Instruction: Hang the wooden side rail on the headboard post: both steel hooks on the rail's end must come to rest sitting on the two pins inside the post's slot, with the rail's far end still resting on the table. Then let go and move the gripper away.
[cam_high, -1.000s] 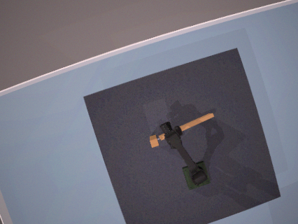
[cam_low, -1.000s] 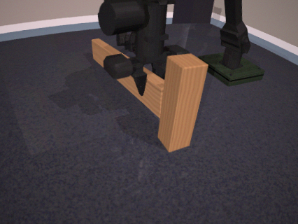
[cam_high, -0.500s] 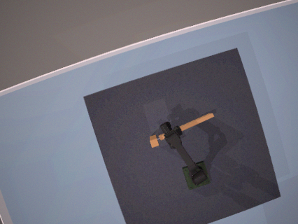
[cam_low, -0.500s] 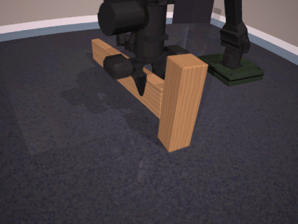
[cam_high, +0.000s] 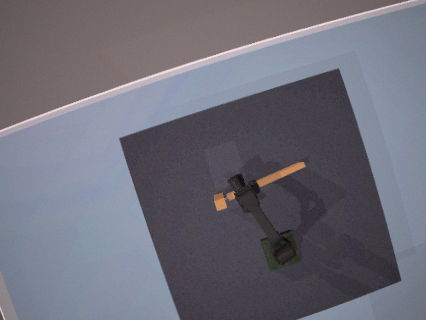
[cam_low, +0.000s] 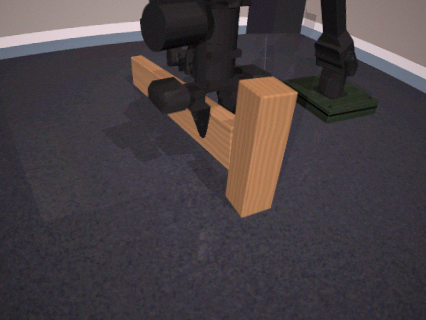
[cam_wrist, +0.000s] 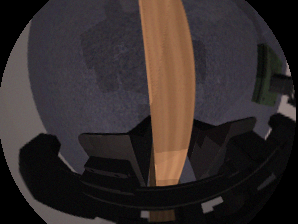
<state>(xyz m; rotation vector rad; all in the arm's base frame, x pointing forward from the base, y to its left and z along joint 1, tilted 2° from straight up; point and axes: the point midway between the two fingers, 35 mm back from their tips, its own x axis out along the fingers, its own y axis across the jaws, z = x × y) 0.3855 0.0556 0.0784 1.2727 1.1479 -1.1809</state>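
Observation:
The wooden headboard post (cam_low: 260, 145) (cam_high: 220, 202) stands upright on the dark mat. The long wooden side rail (cam_low: 220, 132) (cam_high: 282, 173) (cam_wrist: 162, 83) runs from behind the post away toward the back left, its near end stopping just short of the post's far side. The hooks show as a small grey bit in the gap between rail and post; the pins and slot are hidden behind the post. My gripper (cam_low: 212, 117) (cam_high: 240, 189) (cam_wrist: 162, 117) is shut on the side rail close to the post, one finger on each side of the rail. The rail's far end (cam_low: 140, 67) lies low near the mat.
The arm's green base plate (cam_low: 335, 102) (cam_high: 280, 252) sits on the dark mat (cam_low: 125, 240) (cam_high: 175, 200) to the right of the post. The mat lies on a pale blue table (cam_high: 60, 200) with a white edge.

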